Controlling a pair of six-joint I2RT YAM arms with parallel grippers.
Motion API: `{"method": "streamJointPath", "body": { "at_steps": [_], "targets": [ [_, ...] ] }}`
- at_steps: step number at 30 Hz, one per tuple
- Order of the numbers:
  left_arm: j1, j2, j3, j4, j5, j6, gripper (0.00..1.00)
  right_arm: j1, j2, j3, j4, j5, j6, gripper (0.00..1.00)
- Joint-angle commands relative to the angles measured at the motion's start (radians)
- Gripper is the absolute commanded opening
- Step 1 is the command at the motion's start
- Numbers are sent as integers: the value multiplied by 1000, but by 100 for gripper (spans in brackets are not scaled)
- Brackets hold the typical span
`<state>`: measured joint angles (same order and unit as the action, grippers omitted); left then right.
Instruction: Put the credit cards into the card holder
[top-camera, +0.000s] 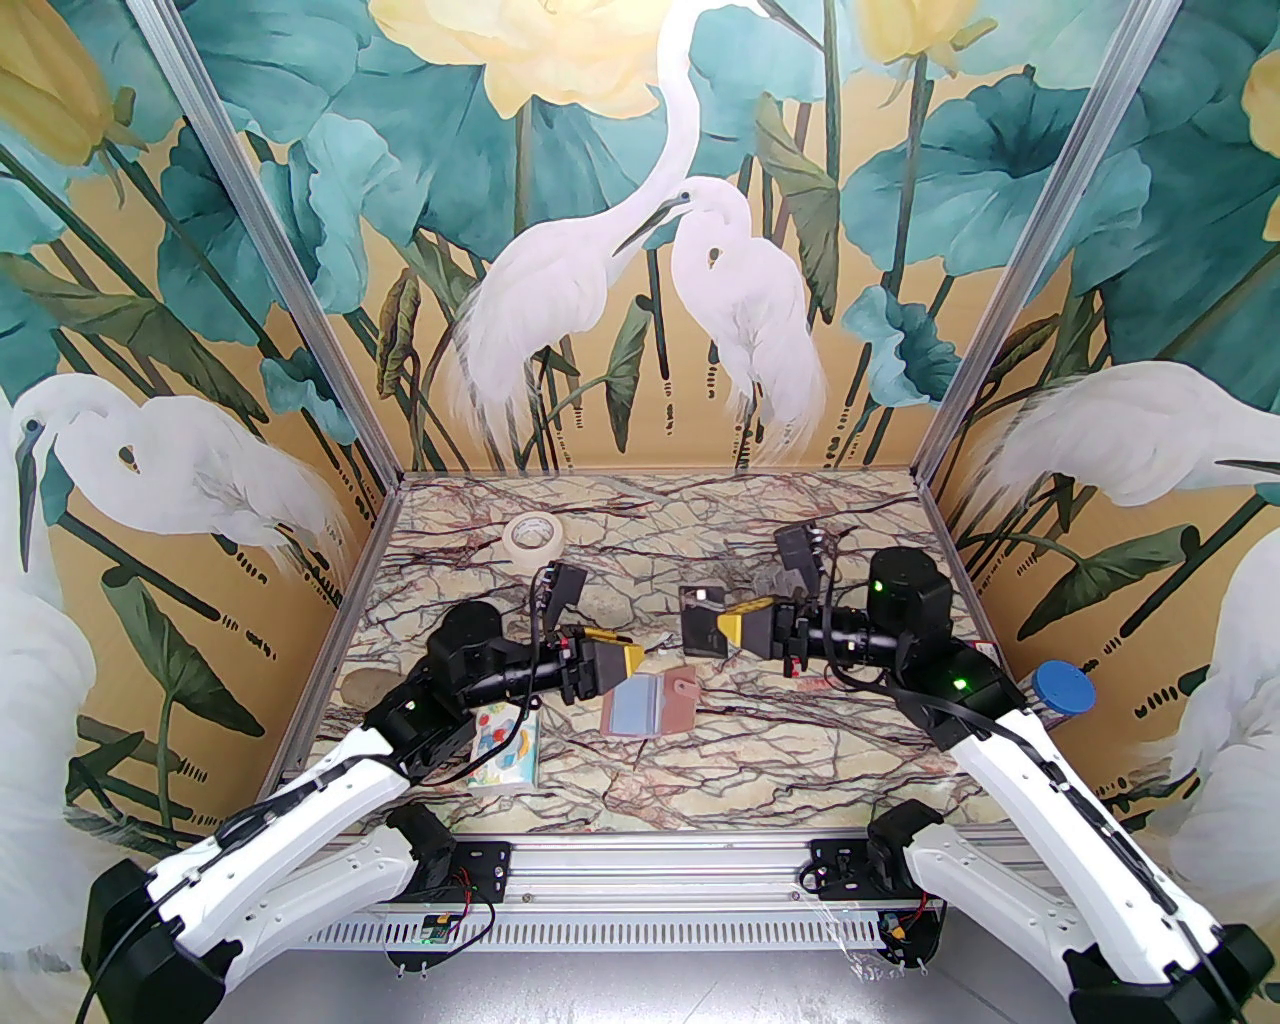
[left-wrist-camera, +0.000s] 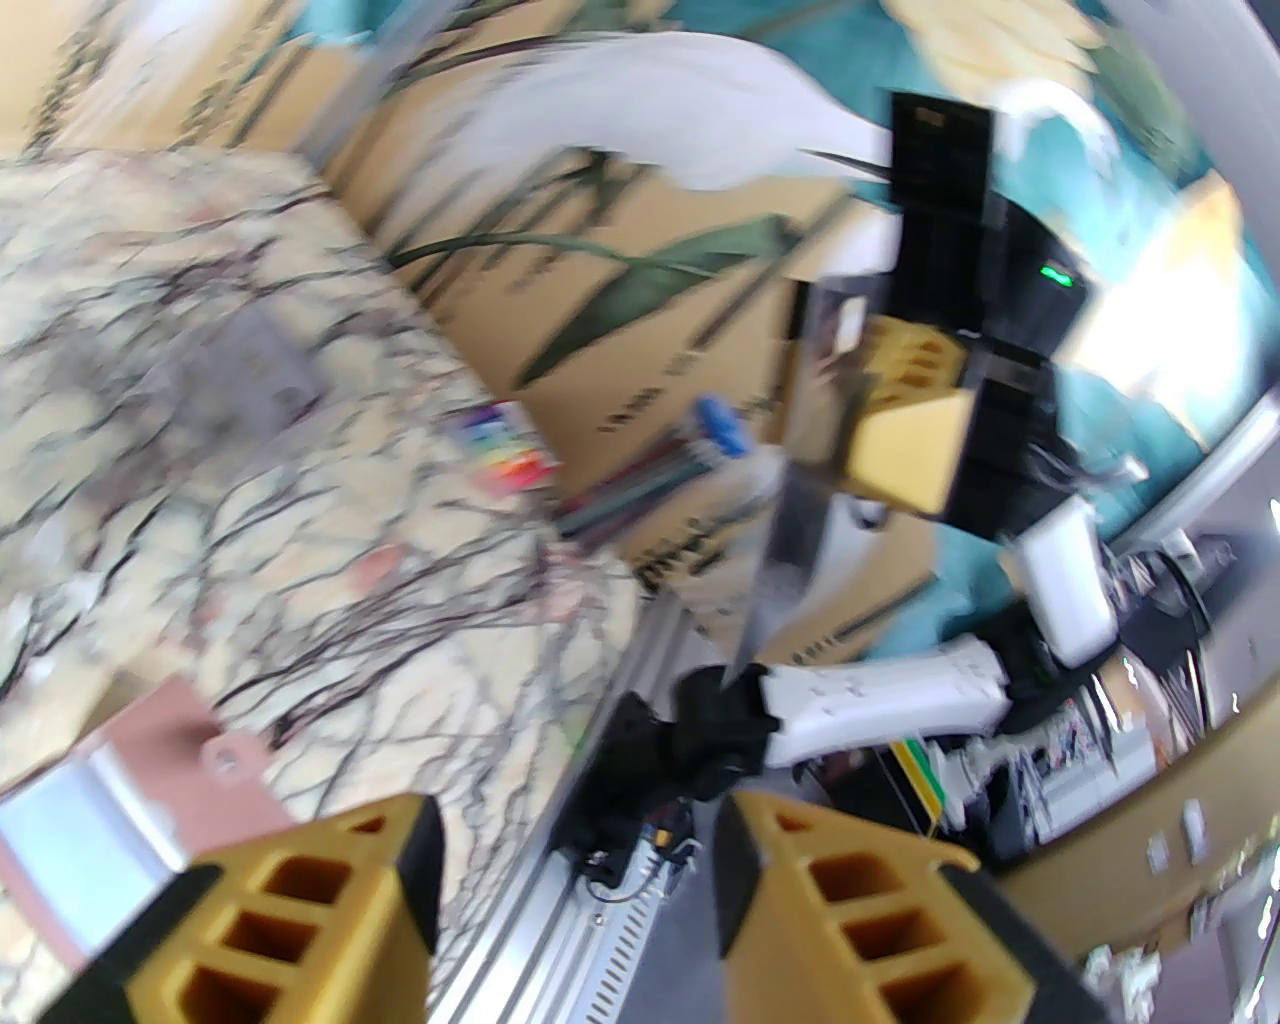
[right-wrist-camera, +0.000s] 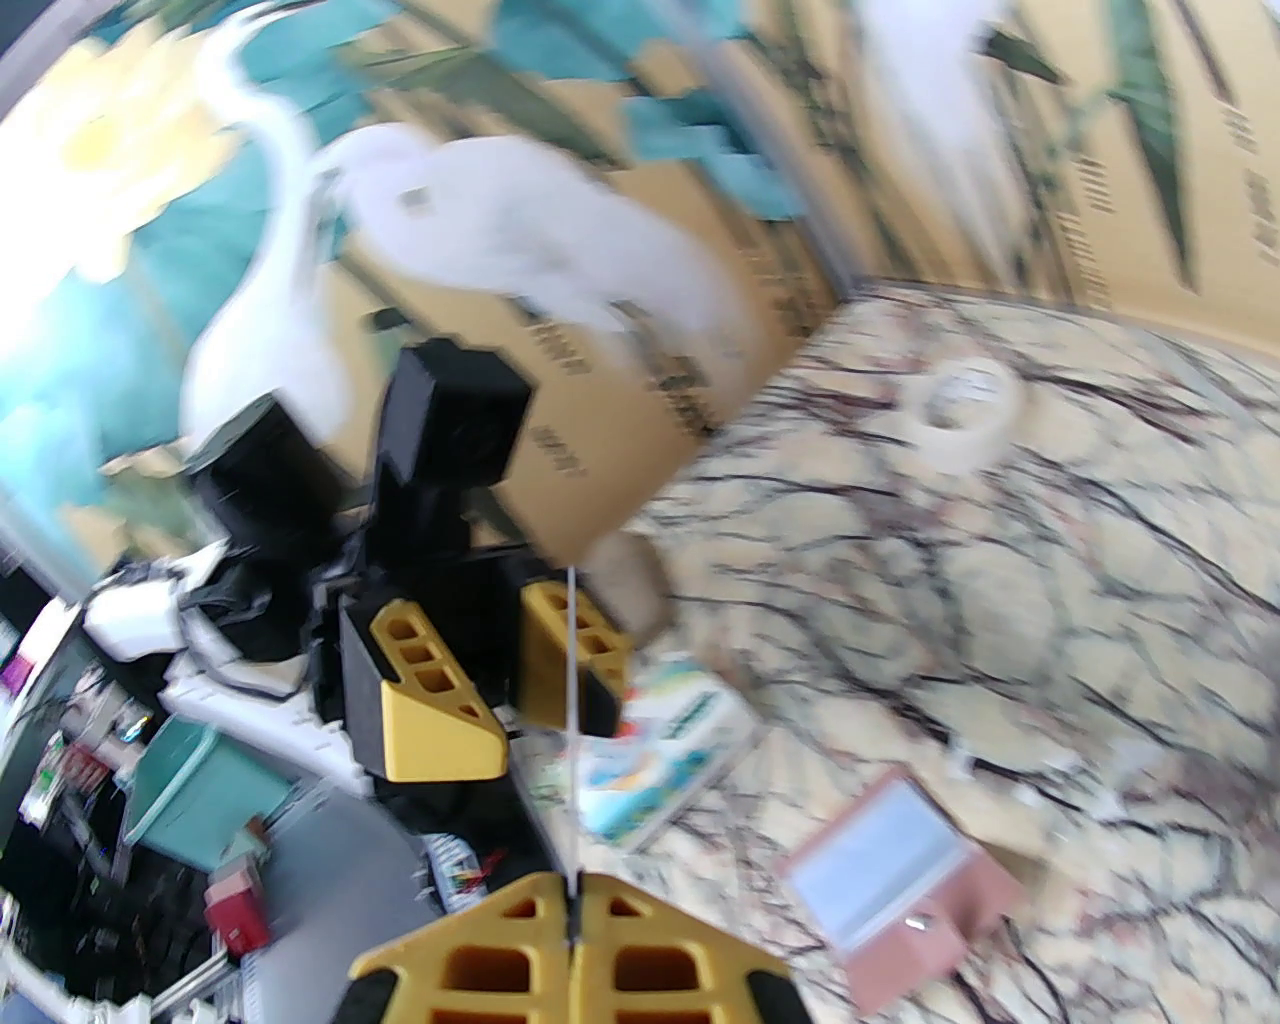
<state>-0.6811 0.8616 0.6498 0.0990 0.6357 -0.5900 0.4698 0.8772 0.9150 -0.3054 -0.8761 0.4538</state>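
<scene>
The card holder lies open and flat on the marble table, dusty pink with pale blue-grey pockets facing up. A dark credit card hangs above and behind it, with my right gripper shut on its right edge. In the right wrist view that card shows edge-on as a thin line rising from the shut right gripper, and the card holder lies to the lower right. My left gripper hovers just left of the holder, open and holding nothing. In the left wrist view its fingers stand apart, with the holder at lower left.
A cartoon-printed tissue pack lies under the left arm near the front left. A roll of tape sits at the back left. A blue-lidded jar stands at the table's right edge, behind the right arm.
</scene>
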Motion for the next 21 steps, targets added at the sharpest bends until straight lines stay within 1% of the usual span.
{"method": "streamJointPath", "body": {
  "at_steps": [1, 4, 6, 14, 21],
  "targets": [
    [-4, -31, 27, 96, 129, 17, 55, 29, -9, 9, 80, -41, 44, 0],
    [-4, -51, 22, 142, 150, 10, 59, 42, -3, 6, 123, -63, 88, 0],
    [-3, -49, 25, 159, 168, 18, 59, 52, 0, 13, 125, -62, 97, 0],
    [-4, -26, 55, 178, 231, 44, 52, 85, 16, 17, 169, -85, 144, 0],
    [-3, 4, 78, 173, 246, 45, 41, 93, 33, 18, 188, -102, 170, 0]
  ]
}}
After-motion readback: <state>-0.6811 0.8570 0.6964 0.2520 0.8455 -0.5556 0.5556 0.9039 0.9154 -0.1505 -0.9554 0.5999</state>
